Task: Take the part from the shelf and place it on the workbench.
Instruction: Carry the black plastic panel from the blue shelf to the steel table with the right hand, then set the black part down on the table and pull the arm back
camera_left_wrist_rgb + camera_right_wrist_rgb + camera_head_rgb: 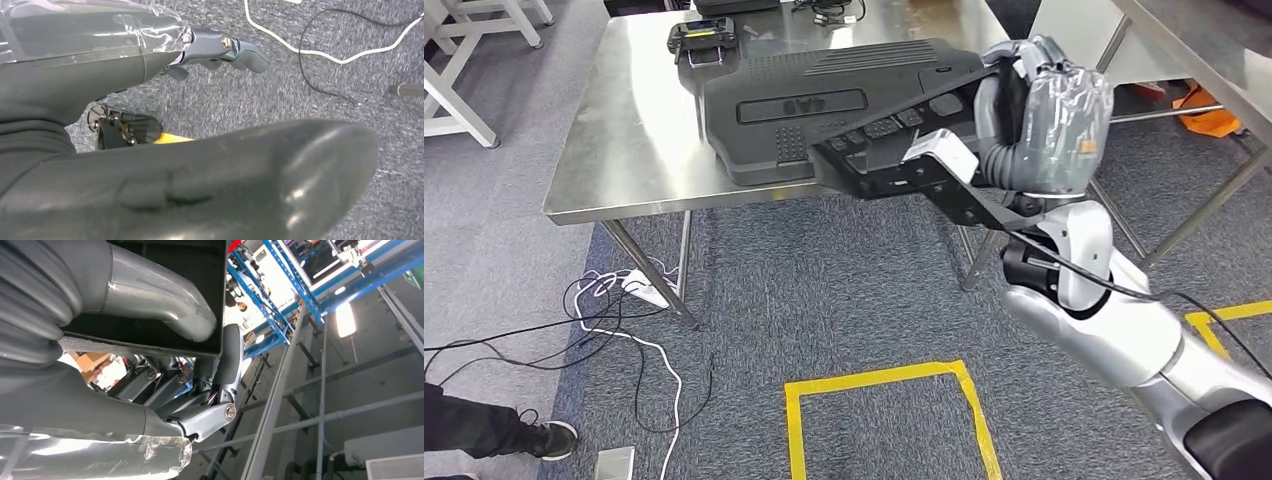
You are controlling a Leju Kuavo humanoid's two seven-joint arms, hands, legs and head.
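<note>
A large black moulded plastic part with ribs and a recessed panel is held by my right hand at its right end. Most of the part is over the steel workbench, and its near edge is close to the table's front edge. I cannot tell whether it touches the top. In the right wrist view the thumb lies across the part's black edge with the fingers curled under it. My left hand hangs over the grey carpet, its fingers stretched out and holding nothing.
A small black device lies at the back of the workbench. Cables trail on the carpet by the table's left leg. A yellow tape square marks the floor. A person's shoe is at lower left. A second steel table stands at right.
</note>
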